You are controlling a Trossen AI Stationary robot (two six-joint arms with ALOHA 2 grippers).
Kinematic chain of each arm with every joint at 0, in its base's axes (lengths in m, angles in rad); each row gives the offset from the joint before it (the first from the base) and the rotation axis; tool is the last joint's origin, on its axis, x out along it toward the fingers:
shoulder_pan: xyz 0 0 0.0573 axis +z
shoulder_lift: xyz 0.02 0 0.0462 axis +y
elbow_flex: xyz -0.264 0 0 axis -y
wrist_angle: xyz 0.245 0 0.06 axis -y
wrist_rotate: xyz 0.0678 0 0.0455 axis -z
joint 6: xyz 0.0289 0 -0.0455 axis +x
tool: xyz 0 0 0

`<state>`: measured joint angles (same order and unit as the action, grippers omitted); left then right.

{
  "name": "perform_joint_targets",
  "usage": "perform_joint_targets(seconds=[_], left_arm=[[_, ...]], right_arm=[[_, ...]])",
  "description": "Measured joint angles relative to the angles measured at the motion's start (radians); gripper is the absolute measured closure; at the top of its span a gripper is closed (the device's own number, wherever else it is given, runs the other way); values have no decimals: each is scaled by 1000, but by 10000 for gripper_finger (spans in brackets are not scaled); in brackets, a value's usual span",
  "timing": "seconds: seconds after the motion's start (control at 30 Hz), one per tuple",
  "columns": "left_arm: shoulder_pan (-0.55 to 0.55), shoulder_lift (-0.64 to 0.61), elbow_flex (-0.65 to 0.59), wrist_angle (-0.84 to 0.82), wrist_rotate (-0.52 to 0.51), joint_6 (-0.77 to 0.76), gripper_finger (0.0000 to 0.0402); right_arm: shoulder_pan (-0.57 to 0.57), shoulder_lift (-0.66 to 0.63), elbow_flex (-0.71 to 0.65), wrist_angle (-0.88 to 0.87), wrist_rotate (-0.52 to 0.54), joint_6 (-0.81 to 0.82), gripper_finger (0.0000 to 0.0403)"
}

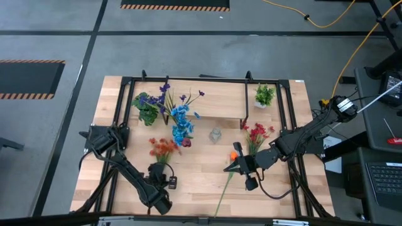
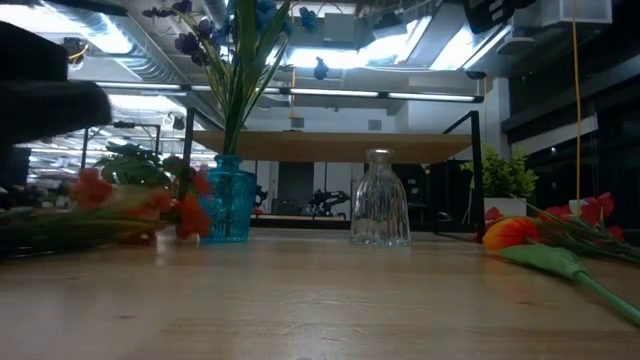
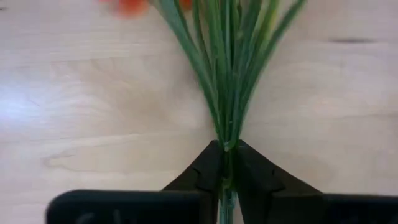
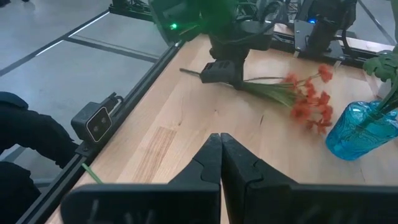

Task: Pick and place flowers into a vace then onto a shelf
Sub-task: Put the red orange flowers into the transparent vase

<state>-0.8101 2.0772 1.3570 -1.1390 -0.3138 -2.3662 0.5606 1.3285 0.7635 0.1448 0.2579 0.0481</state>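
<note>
An orange-red spray (image 1: 163, 149) lies on the table, left of centre, and my left gripper (image 3: 227, 155) is shut on its green stems; the right wrist view shows this gripper (image 4: 219, 71) too. The orange bud (image 1: 233, 154) lies flat with its long stem (image 1: 223, 191) running toward the near edge. My right gripper (image 4: 221, 140) is shut and empty, hovering beside the bud (image 2: 510, 232). A red spray (image 1: 255, 134) lies to the right. The clear glass vase (image 1: 215, 134) stands empty at centre. The shelf (image 2: 330, 147) stands behind it. My left gripper pinches the spray's gathered stems (image 3: 227, 142) between its two fingers, close to the cut end (image 4: 186, 71), which sticks out past them. The fingers come from above and lie across the stems. The spray rests on the table, with its blooms (image 4: 308, 102) on the wood.
A blue glass vase (image 1: 182, 129) holding blue and purple sprays stands left of the clear vase (image 2: 380, 200). Two potted plants (image 1: 147, 108) (image 1: 264, 95) sit at the far side. A black frame (image 1: 125, 100) rims the table. Bare wood (image 1: 195, 182) lies near the front edge.
</note>
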Motion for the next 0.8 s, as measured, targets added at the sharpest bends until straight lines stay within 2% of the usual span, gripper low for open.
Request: perform_joint_targets(seconds=[0.13, 0.3, 0.4, 0.57, 0.8], left_arm=[[-31, -2, 44, -25, 75, 17, 393], [-71, -34, 77, -33, 164, 72, 392], [-107, -41, 107, -35, 138, 80, 394], [-154, -44, 172, -35, 29, 163, 395], [-145, -44, 253, -36, -25, 433, 396]], right_arm=[[0, 0, 0, 0, 0, 0, 402], [0, 0, 0, 0, 0, 3, 402], [0, 0, 0, 0, 0, 3, 402], [0, 0, 0, 0, 0, 3, 402], [4, 0, 0, 0, -76, 52, 402]])
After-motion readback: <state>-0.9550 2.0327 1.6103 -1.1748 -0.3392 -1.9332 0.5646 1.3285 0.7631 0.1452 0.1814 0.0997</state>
